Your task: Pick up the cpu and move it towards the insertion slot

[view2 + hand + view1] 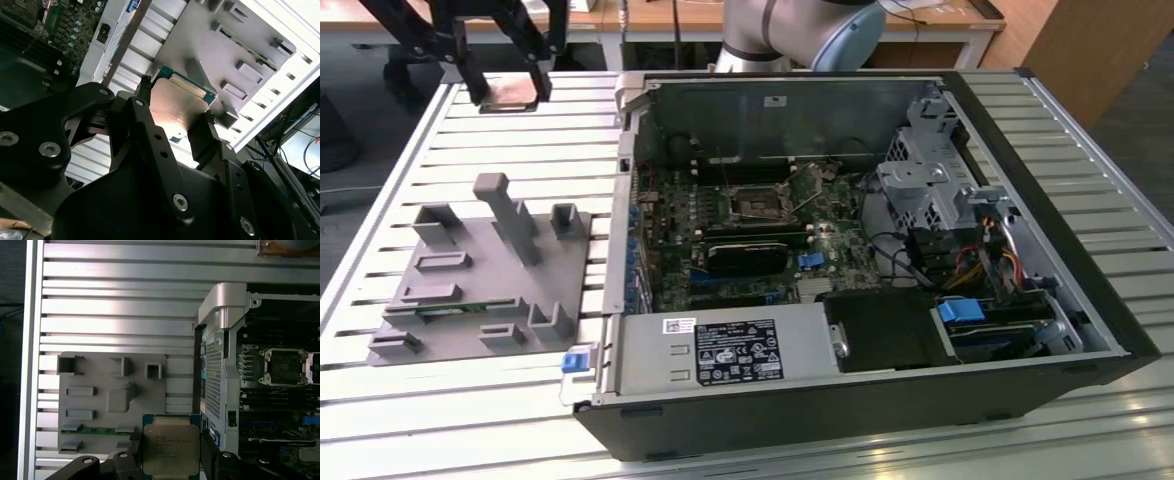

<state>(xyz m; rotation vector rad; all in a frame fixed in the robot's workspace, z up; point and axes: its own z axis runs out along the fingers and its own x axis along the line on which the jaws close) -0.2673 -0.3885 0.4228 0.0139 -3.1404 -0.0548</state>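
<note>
My gripper (170,456) is shut on the cpu (170,449), a flat square chip with a silvery top and green edge, its black fingers (207,456) pressing two opposite sides. In the second wrist view the cpu (177,107) hangs between the fingertips (146,92) above the slatted table. In the exterior view the gripper (510,95) holds the cpu (511,94) high over the table's far corner at the exterior view's left, well away from the case. The insertion slot (761,205), a square socket with a dark centre, lies uncovered on the motherboard; the first wrist view shows the slot (285,366) too.
A grey parts fixture (480,270) with upright posts sits on the slatted table (480,400), with a thin green memory stick (95,430) in it. The open computer case (1067,250) has a raised metal rim (222,297), drive cages and cables beside the motherboard.
</note>
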